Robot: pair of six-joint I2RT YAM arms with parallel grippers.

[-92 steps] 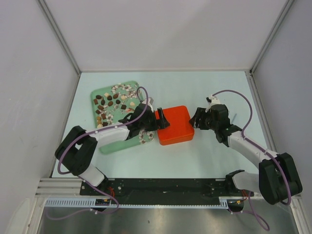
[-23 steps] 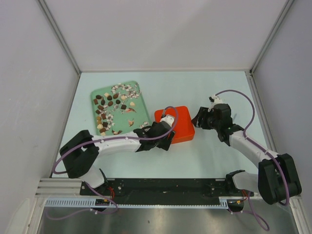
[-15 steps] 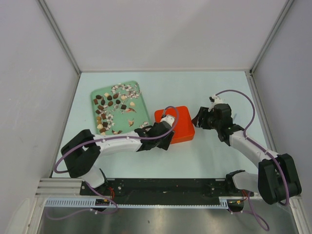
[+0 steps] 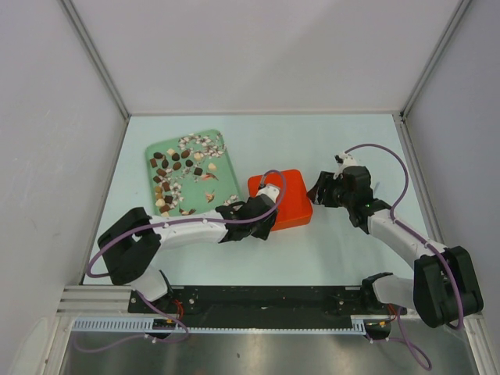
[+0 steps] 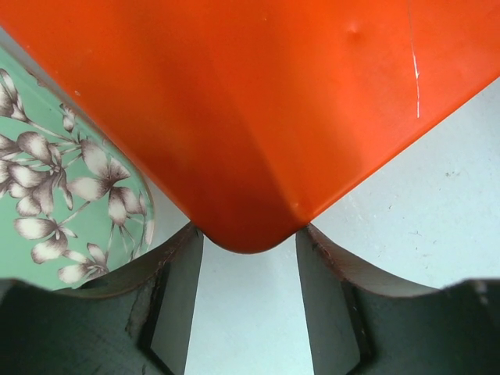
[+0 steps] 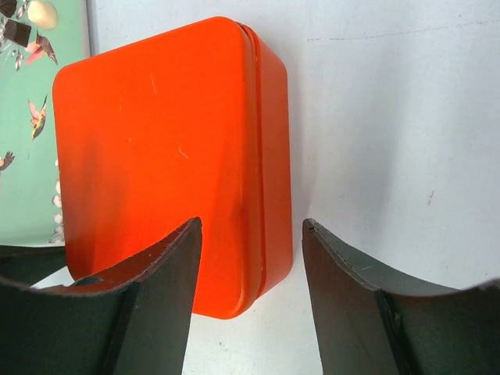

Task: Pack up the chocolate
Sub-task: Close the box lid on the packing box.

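Note:
The chocolate (image 4: pixel 176 166) lies as many small brown and cream pieces on a green flowered tray (image 4: pixel 226 178). An orange box (image 4: pixel 285 195) with its lid on sits right of the tray. My left gripper (image 4: pixel 262 220) is at the box's near-left corner. In the left wrist view that corner (image 5: pixel 258 101) is wedged between the fingertips, and the gripper (image 5: pixel 249 230) touches it on both sides. My right gripper (image 4: pixel 319 190) stands open just off the box's right edge. In the right wrist view the box (image 6: pixel 156 148) lies beyond the spread gripper (image 6: pixel 251 224), which holds nothing.
The tray's edge (image 5: pixel 47 203) lies close beside the box on the left. A cream piece (image 6: pixel 43 14) shows at the tray's near end. White walls with metal posts close in the table on three sides, and both arm bases stand at the near edge.
The left arm has swung from the box's left side round to its near corner, and its jaws have narrowed onto that corner. The right arm has barely shifted.

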